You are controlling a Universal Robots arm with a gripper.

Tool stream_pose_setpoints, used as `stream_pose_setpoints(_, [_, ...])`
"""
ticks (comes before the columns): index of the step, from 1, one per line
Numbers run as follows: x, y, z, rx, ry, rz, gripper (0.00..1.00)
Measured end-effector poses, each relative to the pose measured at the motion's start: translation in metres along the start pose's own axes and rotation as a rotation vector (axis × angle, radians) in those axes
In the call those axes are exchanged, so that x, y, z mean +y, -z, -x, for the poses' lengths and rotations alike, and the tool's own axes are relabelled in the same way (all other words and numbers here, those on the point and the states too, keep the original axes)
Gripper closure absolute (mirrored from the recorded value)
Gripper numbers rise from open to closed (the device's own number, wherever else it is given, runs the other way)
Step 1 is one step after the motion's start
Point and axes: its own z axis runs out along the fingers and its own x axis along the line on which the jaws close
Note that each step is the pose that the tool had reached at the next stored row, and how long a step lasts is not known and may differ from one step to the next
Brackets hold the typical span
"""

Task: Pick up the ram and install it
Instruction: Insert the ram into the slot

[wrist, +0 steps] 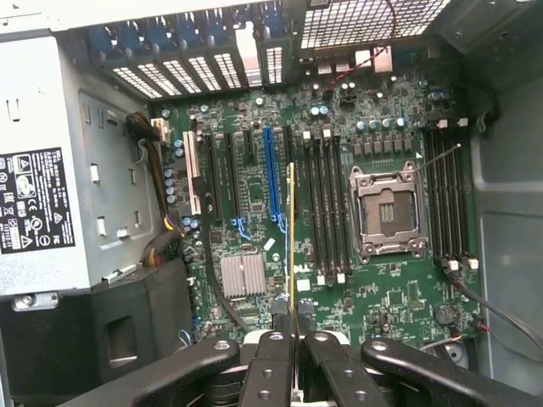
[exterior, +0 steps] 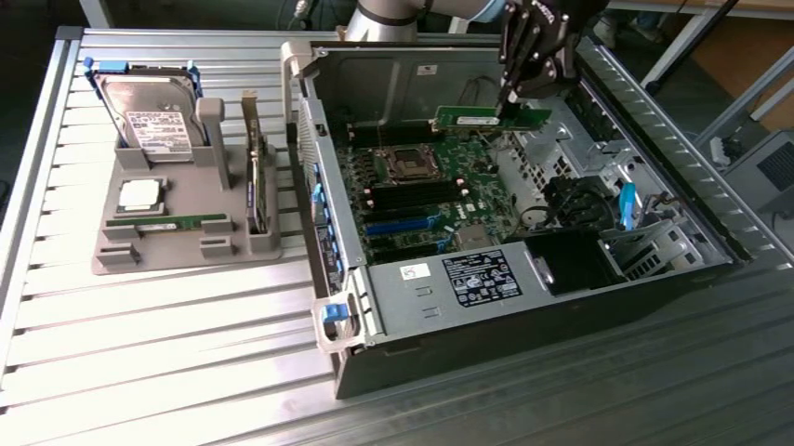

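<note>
A slatted metal surface (exterior: 162,372) carries an open steel computer case (exterior: 496,367), with the hand (exterior: 509,98) above its inside. Below the hand lies the green motherboard (exterior: 429,200) with long black slots and a square socket; a grey power supply box (exterior: 466,279) sits well away from the hand. The hand is clamped on the ram (exterior: 490,118), a thin green stick held on edge above the board. Far from the hand, on the exterior view's left, a grey plastic holder (exterior: 186,251) contains a hard drive (exterior: 155,116), a square processor chip (exterior: 139,193) and a second stick (exterior: 167,223)
</note>
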Motion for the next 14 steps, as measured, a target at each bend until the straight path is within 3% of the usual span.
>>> stream_pose_setpoints(14, [-0.0002,-0.0095,0.0003,0.0001,0.000,0.0000,0.89])
